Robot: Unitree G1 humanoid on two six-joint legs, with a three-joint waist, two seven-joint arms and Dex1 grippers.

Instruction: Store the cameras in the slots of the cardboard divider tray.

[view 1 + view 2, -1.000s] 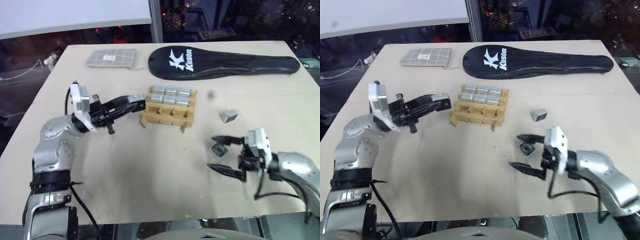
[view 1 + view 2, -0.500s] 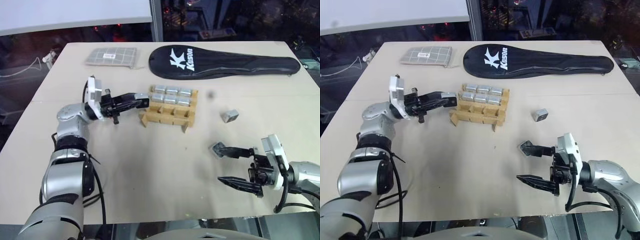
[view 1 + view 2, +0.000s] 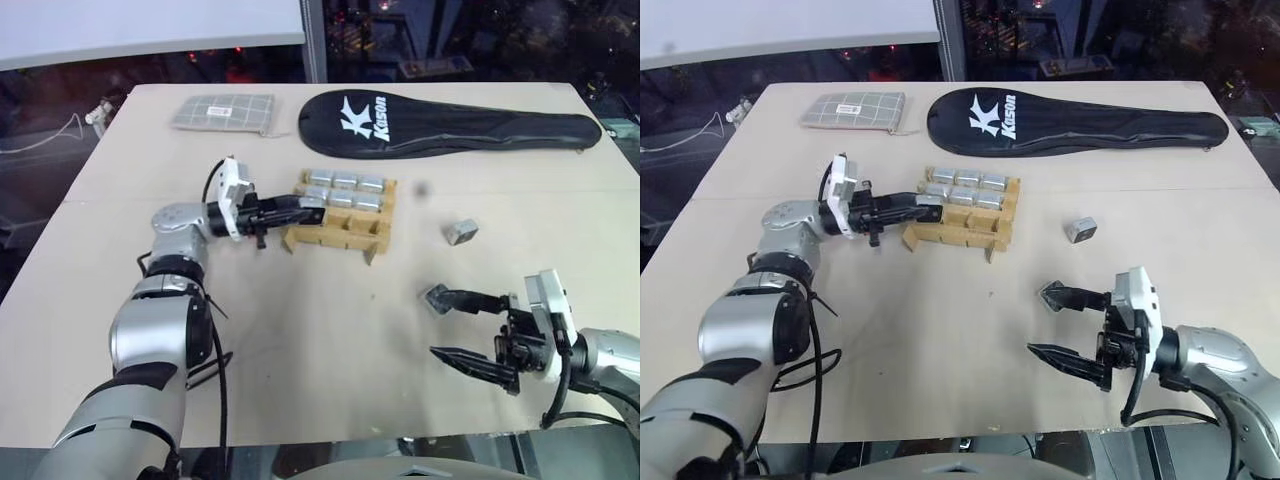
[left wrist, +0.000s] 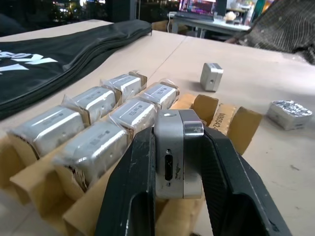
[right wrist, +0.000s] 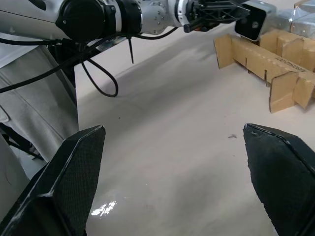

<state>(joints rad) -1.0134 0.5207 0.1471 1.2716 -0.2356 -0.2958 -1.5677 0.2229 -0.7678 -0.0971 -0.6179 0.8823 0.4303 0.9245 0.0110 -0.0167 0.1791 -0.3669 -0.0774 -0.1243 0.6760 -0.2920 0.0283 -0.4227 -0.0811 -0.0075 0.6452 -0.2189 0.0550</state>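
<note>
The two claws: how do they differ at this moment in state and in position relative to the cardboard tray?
The left claw is shut on a camera; the right claw is open and holds nothing. The left claw hangs over the near row of the cardboard divider tray; the right claw is well apart from it, beside a loose camera on the table. Both point about level.
</note>
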